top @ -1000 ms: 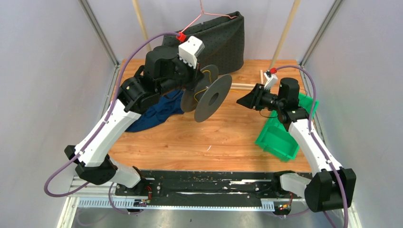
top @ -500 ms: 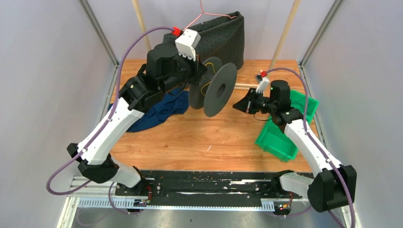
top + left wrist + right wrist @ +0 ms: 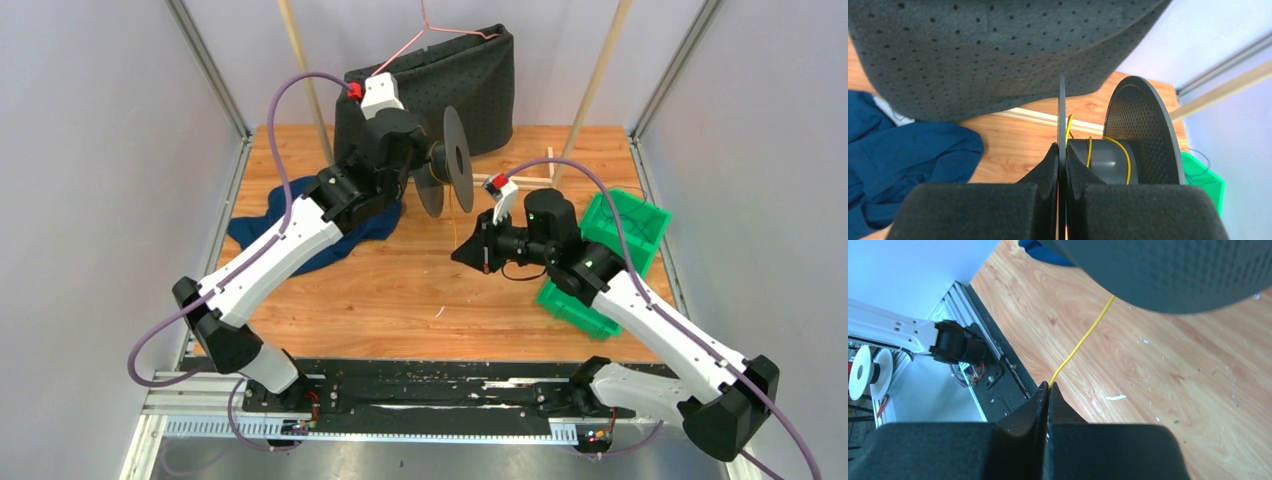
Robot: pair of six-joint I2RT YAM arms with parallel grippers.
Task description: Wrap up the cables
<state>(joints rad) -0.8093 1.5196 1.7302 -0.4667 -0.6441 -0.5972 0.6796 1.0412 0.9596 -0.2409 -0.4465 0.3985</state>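
My left gripper (image 3: 428, 158) is shut on one thin flange of a dark grey spool (image 3: 457, 158) and holds it in the air at the back of the table. In the left wrist view the gripper (image 3: 1062, 150) pinches the flange edge (image 3: 1062, 110). The yellow wire (image 3: 1089, 151) is wound in a few turns round the grey hub (image 3: 1105, 160). My right gripper (image 3: 470, 250) is shut on the yellow wire (image 3: 1083, 342), which runs taut from its tips (image 3: 1049, 387) up behind the spool's flange (image 3: 1168, 270). The wire (image 3: 468, 200) hangs thin below the spool.
A blue cloth (image 3: 300, 225) lies at the left of the wooden table (image 3: 400, 290). A dark perforated bag (image 3: 470, 75) hangs on a pink hanger (image 3: 425, 25) at the back. A green bin (image 3: 610, 250) stands at the right. Wooden sticks (image 3: 525, 178) lie at the back.
My left arm has swung the spool down and back, turning it edge-on to the camera. My right arm has moved left and toward the table's middle, and now holds the wire.
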